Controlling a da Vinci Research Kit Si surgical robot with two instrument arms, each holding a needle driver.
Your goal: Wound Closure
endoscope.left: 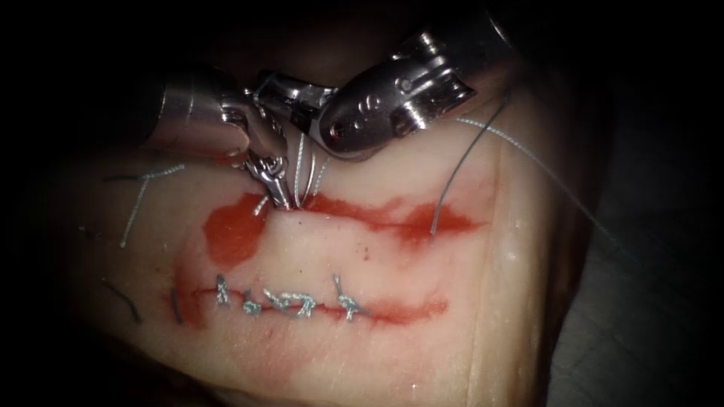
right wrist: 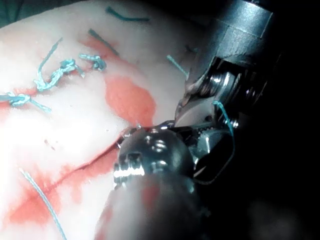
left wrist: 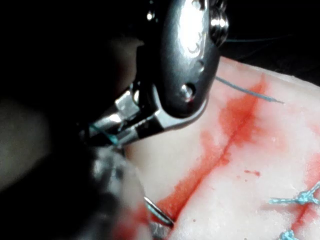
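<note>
Along the near edge of the tissue (endoscope.left: 467, 301): a stitched cut (endoscope.left: 302, 305), closed with pale knots, with cut ends (endoscope.left: 143, 203) strewn toward the left edge. Past it, toward the middle, an open cut (endoscope.left: 377, 215) rimmed with red fluid (endoscope.left: 234, 230), pooled widest at its left end.

At that left end, left tool (endoscope.left: 277, 194) tipped down into the cut. Cannot tell what it holds. Beside its tip, a thin curved sliver of steel (left wrist: 159, 214) (likely the needle, though too little is visible to say whether it sits in the tissue).

Rising from the same spot, two strands of thread (endoscope.left: 302, 169) up to right tool (left wrist: 112, 129), jaws narrow and pinched on the thread, a slack loop hanging behind them. Further right, a loose tail (endoscope.left: 451, 181) draped down onto the fluid at the cut's right end.

Toward the far edge, both wrists crowded close together.

Judged for handling: thread light, limp and slick when wet, so best gripped flat between the jaws and close to the tissue. Needle stiff and smooth, probably safest taken on its body, away from the point. Tissue soft and wet, likely to tear under hard pull.
</note>
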